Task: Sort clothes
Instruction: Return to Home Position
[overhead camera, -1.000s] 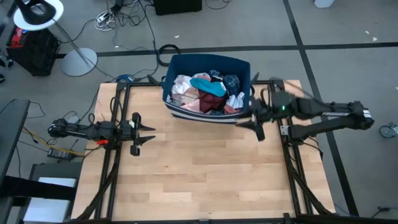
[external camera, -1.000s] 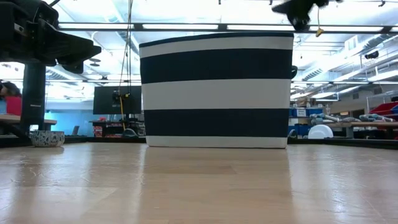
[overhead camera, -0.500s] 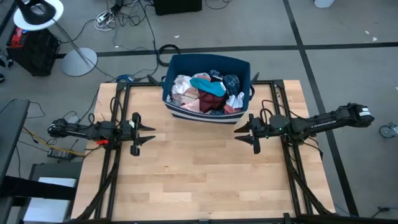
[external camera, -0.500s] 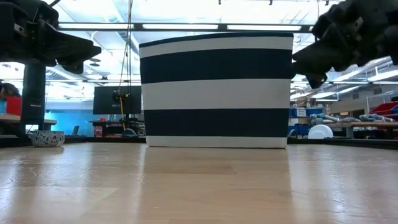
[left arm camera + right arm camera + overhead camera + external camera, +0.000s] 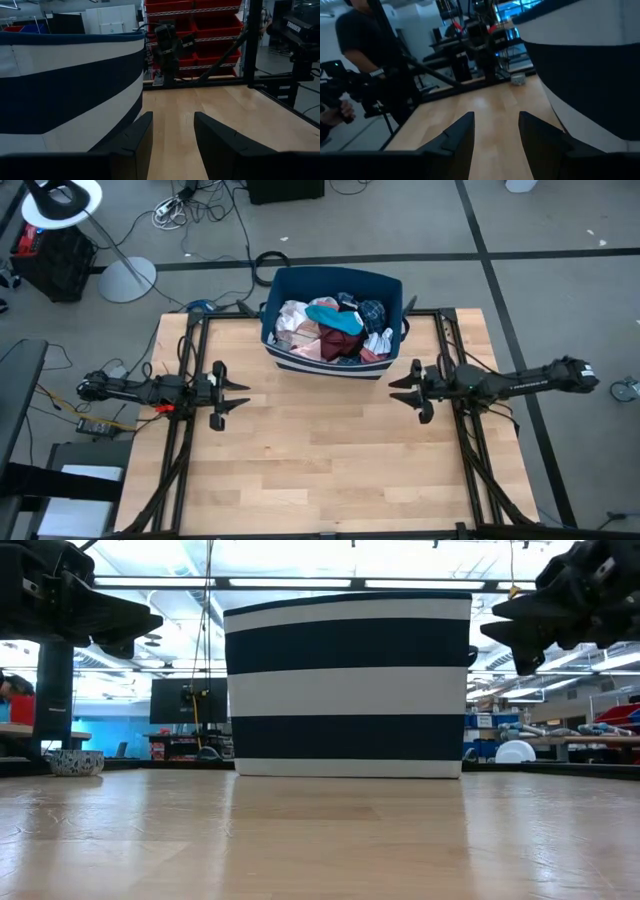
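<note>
Our right gripper point(image 5: 403, 389) hangs spread and empty, pointing inward over the table point(image 5: 320, 470), near the front right corner of the blue bin point(image 5: 340, 273). Our left gripper point(image 5: 238, 394) is likewise spread and empty, and lies farther from the bin. The clothes point(image 5: 330, 330) lie heaped in the bin at the table's far edge, its long side running across between the arms. We judge the right arm need only draw back clear of that corner.

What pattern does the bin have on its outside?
The bin has navy and white stripes; low view.
</note>
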`<action>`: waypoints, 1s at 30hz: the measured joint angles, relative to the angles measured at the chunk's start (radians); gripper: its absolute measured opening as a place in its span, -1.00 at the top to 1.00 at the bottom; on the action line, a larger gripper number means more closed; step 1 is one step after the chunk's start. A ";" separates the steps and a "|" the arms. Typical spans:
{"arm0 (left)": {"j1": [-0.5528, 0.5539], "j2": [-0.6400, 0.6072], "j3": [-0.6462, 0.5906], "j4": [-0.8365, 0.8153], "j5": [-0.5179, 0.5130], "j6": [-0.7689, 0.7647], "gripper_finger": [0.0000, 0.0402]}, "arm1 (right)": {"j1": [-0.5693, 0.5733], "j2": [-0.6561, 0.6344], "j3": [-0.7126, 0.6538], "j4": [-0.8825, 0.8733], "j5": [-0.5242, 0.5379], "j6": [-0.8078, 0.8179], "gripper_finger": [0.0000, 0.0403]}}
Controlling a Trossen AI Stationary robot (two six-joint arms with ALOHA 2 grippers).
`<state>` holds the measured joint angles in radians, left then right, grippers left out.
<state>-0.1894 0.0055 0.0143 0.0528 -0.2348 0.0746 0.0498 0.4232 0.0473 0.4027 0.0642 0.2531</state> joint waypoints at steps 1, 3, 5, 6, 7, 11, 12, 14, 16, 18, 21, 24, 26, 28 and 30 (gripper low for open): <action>0.000 0.000 0.000 0.000 0.000 0.000 0.25 | 0.000 -0.023 -0.008 -0.007 0.000 0.002 0.22; 0.000 0.000 0.000 0.000 0.000 0.000 0.25 | 0.000 -0.064 -0.028 -0.020 0.000 0.010 0.22; 0.000 0.000 0.000 0.000 0.000 0.000 0.25 | 0.000 -0.094 -0.037 -0.043 0.000 0.017 0.22; 0.000 0.000 0.000 0.000 0.000 0.000 0.25 | 0.000 -0.107 -0.036 -0.078 0.003 0.026 0.23; 0.000 0.000 0.000 0.000 0.000 0.000 0.25 | 0.000 -0.120 -0.036 -0.119 0.011 0.038 0.23; 0.000 0.000 0.000 0.000 0.000 0.000 0.25 | 0.000 -0.173 -0.036 -0.221 0.046 0.056 0.23; 0.000 0.000 0.000 0.000 0.000 -0.001 0.25 | 0.000 -0.187 -0.036 -0.247 0.059 0.058 0.23; 0.000 0.000 0.000 0.000 0.000 -0.001 0.25 | 0.000 -0.208 -0.036 -0.302 0.080 0.058 0.23; 0.000 0.000 0.000 0.000 0.000 -0.001 0.25 | 0.000 -0.225 -0.036 -0.366 0.104 0.063 0.23; 0.000 0.000 0.000 0.000 0.000 -0.001 0.25 | 0.000 -0.226 -0.036 -0.364 0.107 0.057 0.23; 0.000 0.000 0.000 0.000 0.000 -0.001 0.25 | 0.000 -0.226 -0.036 -0.366 0.104 0.032 0.23; 0.000 0.000 0.000 0.000 0.000 -0.001 0.25 | 0.000 -0.225 -0.036 -0.368 0.091 0.016 0.23; 0.000 0.000 0.000 0.001 0.000 -0.001 0.25 | 0.000 -0.219 -0.036 -0.371 0.073 -0.006 0.23; 0.000 0.000 0.000 0.001 0.000 -0.001 0.25 | 0.000 -0.211 -0.036 -0.370 0.066 -0.026 0.23; 0.000 0.000 0.000 0.001 0.000 -0.001 0.25 | 0.000 -0.207 -0.036 -0.366 0.066 -0.026 0.24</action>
<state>-0.1896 0.0055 0.0143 0.0536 -0.2348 0.0738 0.0498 0.2162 0.0109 0.0363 0.1306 0.2268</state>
